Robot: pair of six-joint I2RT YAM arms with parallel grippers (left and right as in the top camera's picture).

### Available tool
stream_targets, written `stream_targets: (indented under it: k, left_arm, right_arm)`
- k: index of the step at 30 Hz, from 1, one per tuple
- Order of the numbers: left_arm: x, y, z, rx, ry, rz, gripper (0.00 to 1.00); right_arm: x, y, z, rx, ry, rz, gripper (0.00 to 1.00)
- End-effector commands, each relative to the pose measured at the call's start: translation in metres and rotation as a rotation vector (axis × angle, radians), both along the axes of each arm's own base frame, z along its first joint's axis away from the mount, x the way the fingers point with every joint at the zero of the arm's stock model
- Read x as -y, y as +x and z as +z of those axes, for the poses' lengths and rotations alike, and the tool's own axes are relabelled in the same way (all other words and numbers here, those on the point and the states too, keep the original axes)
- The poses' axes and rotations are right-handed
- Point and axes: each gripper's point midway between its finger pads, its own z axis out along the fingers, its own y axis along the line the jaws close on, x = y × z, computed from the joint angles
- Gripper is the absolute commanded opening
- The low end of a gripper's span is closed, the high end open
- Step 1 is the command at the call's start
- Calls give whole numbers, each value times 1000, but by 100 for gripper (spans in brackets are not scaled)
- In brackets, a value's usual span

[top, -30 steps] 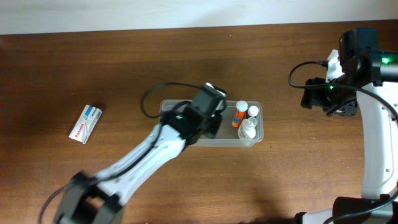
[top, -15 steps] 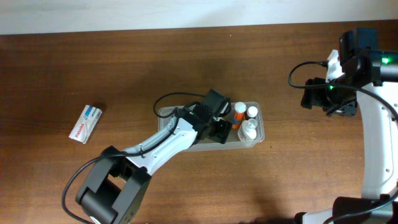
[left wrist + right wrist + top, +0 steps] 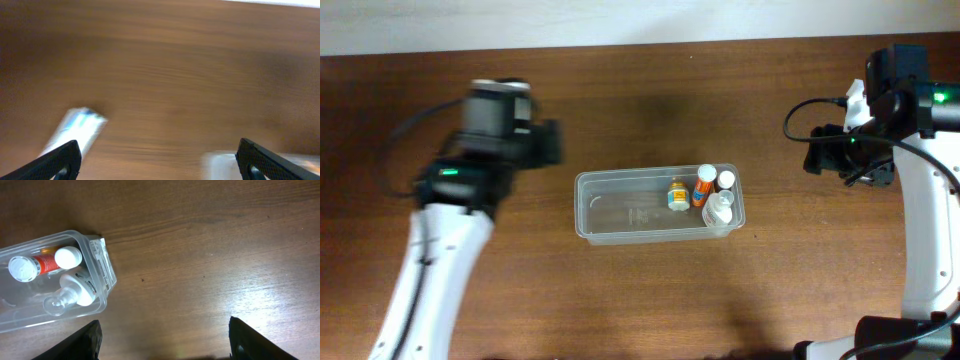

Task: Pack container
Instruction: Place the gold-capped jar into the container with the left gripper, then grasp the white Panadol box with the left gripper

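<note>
The clear container (image 3: 620, 210) sits mid-table. At its right end stand a small yellow bottle (image 3: 676, 194), an orange bottle (image 3: 704, 184), a white-capped bottle (image 3: 725, 180) and a clear bottle (image 3: 718, 210). The right wrist view shows that end of the container (image 3: 104, 265) with the orange bottle (image 3: 37, 266) and clear bottle (image 3: 75, 291). My left gripper (image 3: 160, 162) is open and empty, blurred by motion, far left of the container. My right gripper (image 3: 162, 342) is open over bare wood, right of the container.
A white-and-blue medicine box (image 3: 80, 129) shows blurred in the left wrist view, ahead of the left finger; in the overhead view my left arm (image 3: 450, 190) covers it. The table's far edge meets a pale wall (image 3: 640, 20).
My left gripper opened, left the container and swung far to the left. A small yellow bottle now stands in the container where the gripper was. The right arm has not moved.
</note>
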Motion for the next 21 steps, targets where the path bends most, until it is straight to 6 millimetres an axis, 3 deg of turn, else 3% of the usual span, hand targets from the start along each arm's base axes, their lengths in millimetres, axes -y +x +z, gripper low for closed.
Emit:
stream_targets:
  k: [1,5,10,15,21]
  left_arm:
    - [-52,-3,-44,-161,46,-23,99]
    - [-99,-6,-101,-315,-37,51,99]
    - [-125,-10,-175,-486,-112,55,99]
    - [-129,-6,-222,-557,-122,42,99]
    - [-138,-4,-247,-590,-86,63,100]
  right_arm:
    - [-1,0,-1,-2,12,7,73]
    - [-1,0,-1,-3,12,7,73]
    - [-1,0,-1,-2,12,7,73]
    - [-1,0,-1,-3,12,7,73]
    - [-1,0,-1,-2,12,7,73]
